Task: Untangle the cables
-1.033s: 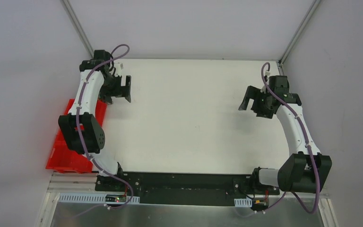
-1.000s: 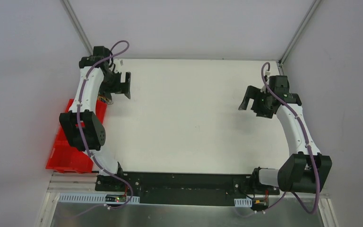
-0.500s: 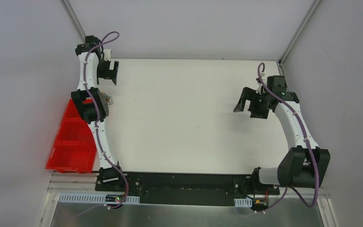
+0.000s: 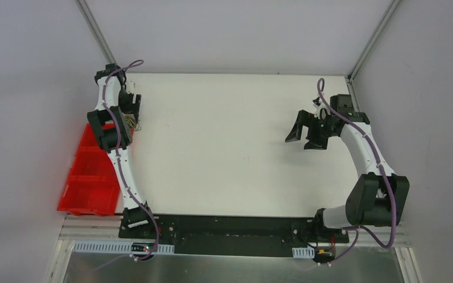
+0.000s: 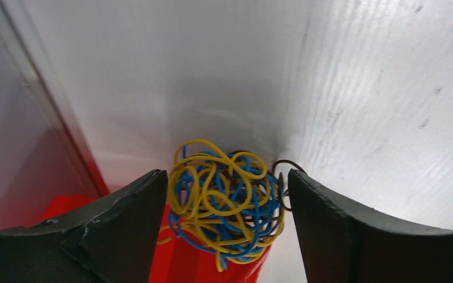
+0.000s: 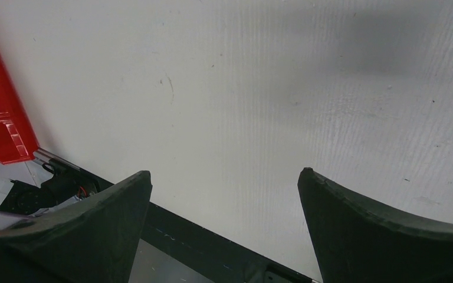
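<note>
The cables (image 5: 227, 203) are a tangled ball of thin yellow, blue and dark strands. The ball rests at the table's left edge, over a corner of the red bin (image 5: 194, 262). In the top view the ball (image 4: 133, 122) is a small clump beside the left arm. My left gripper (image 5: 227, 177) is open, one finger on each side of the ball and just above it; it also shows in the top view (image 4: 131, 109). My right gripper (image 4: 302, 137) is open and empty above the bare table on the right, also seen in its wrist view (image 6: 224, 172).
The red bin (image 4: 91, 171) stands on the table's left side; it also shows in the right wrist view (image 6: 0, 124). Grey walls close in the left, back and right. The black base plate (image 4: 236, 227) runs along the near edge.
My left arm has stretched out and swung its gripper to the table's far-left edge, over the cable ball. My right gripper has drifted a little to the left.
</note>
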### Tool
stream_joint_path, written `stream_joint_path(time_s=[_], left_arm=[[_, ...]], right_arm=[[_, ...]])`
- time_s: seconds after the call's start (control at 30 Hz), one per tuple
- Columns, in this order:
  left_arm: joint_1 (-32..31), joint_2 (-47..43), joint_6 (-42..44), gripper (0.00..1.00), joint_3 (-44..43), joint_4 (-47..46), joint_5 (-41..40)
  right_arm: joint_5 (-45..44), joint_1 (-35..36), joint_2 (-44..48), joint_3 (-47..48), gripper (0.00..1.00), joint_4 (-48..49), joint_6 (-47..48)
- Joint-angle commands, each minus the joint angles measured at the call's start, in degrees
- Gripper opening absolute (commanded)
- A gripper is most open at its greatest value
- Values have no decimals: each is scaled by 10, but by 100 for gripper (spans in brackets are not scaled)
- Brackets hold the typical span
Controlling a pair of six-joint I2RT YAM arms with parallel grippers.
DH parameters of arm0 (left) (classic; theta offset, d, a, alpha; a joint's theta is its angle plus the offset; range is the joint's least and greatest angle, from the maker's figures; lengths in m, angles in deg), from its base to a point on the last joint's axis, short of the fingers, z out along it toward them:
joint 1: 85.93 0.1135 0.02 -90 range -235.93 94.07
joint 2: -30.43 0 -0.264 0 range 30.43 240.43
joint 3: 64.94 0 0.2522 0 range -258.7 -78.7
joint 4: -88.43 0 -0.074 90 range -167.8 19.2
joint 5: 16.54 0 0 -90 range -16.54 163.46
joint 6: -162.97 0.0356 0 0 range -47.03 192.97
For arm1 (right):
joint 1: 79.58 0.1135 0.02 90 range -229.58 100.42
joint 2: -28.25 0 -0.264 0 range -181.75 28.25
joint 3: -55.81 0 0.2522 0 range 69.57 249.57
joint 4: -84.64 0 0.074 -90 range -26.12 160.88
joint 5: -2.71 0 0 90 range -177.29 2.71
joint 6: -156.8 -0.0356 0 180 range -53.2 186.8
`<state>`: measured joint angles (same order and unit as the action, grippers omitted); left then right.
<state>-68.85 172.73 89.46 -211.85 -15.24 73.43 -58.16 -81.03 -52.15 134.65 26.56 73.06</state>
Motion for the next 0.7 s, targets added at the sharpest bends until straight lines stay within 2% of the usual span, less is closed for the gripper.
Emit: stream_joint_path(time_s=[0.0, 0.07, 0.17, 0.2, 0.33, 0.47, 0.57, 0.63, 0.67], left_arm=[[-2, -13, -16, 67, 19, 5, 64], [-4, -24, -23, 48, 31, 5, 100], [-21, -67, -28, 5, 57, 5, 164], [-34, -91, -25, 0, 75, 5, 184], [-120, -196, -24, 0, 152, -4, 261], [-220, -289, -107, 0, 253, -65, 365], [-275, -335, -194, 0, 327, -149, 453], [-308, -364, -270, 1, 387, -248, 504], [-322, -377, -308, 6, 417, -325, 519]], right_arm=[[25, 2, 3, 24, 99, -13, 12], [23, 2, 1, 25, 99, -13, 11], [22, 2, 4, 28, 99, -14, 9], [22, 2, 4, 29, 99, -15, 8], [36, 2, 5, 33, 99, -22, 11], [61, 2, -6, 42, 99, -49, 30], [62, 3, -18, 54, 99, -72, 45], [64, 4, -27, 63, 99, -87, 53], [68, 4, -32, 68, 99, -91, 54]])
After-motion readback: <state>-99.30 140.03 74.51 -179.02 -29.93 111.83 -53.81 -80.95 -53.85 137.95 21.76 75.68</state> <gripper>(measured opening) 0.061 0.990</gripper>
